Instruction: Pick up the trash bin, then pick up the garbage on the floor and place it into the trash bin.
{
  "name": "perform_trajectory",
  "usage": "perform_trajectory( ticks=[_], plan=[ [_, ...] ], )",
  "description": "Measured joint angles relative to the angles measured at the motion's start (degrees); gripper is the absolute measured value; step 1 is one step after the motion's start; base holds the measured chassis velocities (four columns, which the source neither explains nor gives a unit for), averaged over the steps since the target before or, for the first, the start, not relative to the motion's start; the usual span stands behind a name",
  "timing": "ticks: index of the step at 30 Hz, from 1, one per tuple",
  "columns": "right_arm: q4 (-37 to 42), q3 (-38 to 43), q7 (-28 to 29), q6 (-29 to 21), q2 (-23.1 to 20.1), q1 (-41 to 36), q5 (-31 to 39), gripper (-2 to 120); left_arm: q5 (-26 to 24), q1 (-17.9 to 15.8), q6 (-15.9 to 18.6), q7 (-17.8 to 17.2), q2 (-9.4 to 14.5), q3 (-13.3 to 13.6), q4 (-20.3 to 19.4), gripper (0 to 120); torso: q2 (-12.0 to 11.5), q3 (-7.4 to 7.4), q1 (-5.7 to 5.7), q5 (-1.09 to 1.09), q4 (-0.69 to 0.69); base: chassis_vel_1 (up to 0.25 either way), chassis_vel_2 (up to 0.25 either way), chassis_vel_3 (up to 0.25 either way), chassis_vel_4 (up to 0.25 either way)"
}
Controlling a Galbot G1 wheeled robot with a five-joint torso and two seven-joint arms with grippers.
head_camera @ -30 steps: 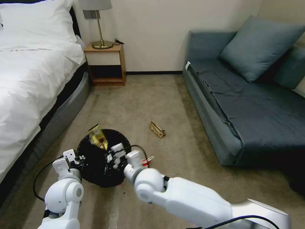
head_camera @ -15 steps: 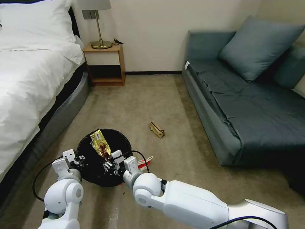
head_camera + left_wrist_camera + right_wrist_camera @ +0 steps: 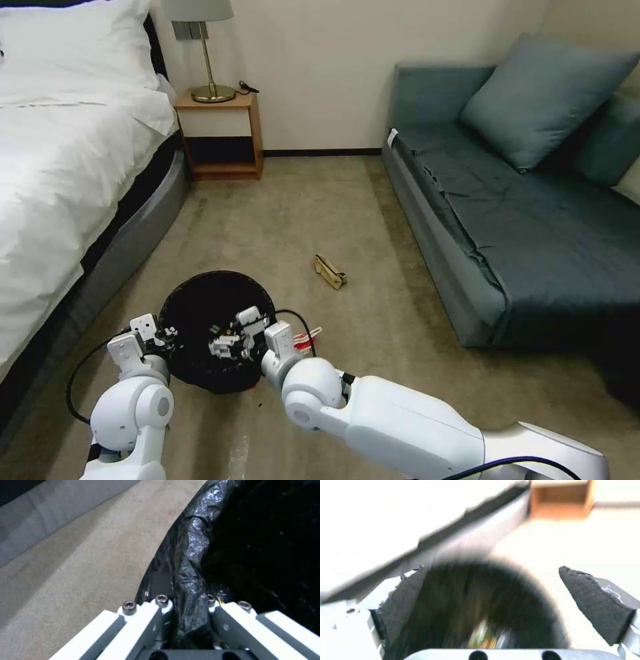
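Observation:
The trash bin (image 3: 200,313), round and black with a crinkly liner, sits low over the carpet. My left gripper (image 3: 158,333) is shut on its near-left rim; the left wrist view has the liner (image 3: 190,562) pinched between the fingers of the left gripper (image 3: 186,602). My right gripper (image 3: 230,340) hovers over the bin's mouth, open with nothing held. Between its dark pads (image 3: 600,600) in the right wrist view, the bin (image 3: 470,592) holds a blurred yellow wrapper (image 3: 483,636). A tan paper bag (image 3: 331,272) lies on the floor beyond. A red-and-white carton (image 3: 308,339) peeks out beside my right wrist.
A white bed (image 3: 60,173) runs along the left and a blue-grey sofa (image 3: 533,220) along the right. A wooden nightstand (image 3: 222,133) with a lamp stands at the back wall. Open carpet (image 3: 300,207) lies between them.
The yellow wrapper that hung over the bin's far rim has dropped inside and no longer shows in the head view. My right gripper stays over the bin. The left arm holds still.

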Motion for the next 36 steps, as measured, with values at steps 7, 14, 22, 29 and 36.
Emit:
perform_trajectory(
  ticks=[7, 14, 22, 29, 36],
  plan=[
    [6.3, 17.8, -5.8, 5.5, -5.8, -5.0, -9.2, 100, -0.4, -0.2, -0.1, 0.0, 0.4, -0.9, 0.3, 2, 0.0, 0.00, 0.00, 0.00, -0.07, 0.000, 0.000, 0.000, 0.000],
    [15.7, 38.5, -4.6, 7.8, -11.4, -20.5, -20.4, 100, -0.6, -0.6, -0.5, 0.3, 0.8, -1.4, 1.2, 2, 0.0, 0.00, 0.00, 0.06, -0.02, 0.000, 0.000, 0.000, 0.000],
    [25.3, 48.3, -1.9, 9.2, -2.9, -45.0, -38.2, 100, -0.7, -1.0, -1.1, 0.7, 0.9, -2.2, 2.0, 2, 0.0, -0.01, 0.00, 0.00, -0.02, 0.000, 0.000, 0.000, 0.000],
    [25.0, 46.9, -2.0, 11.8, 1.0, -50.1, -41.4, 100, -0.8, -0.8, -1.2, 0.7, 1.0, -2.7, 1.5, 2, 0.0, -0.01, -0.01, -0.01, -0.01, 0.000, 0.000, 0.000, 0.000],
    [22.4, 46.1, -3.9, 15.0, 1.2, -50.6, -43.0, 100, -0.9, -0.6, -1.2, 0.7, 1.0, -3.1, 0.9, 2, 0.0, 0.00, 0.00, -0.01, -0.01, 0.000, 0.000, 0.000, 0.000]
  ],
)
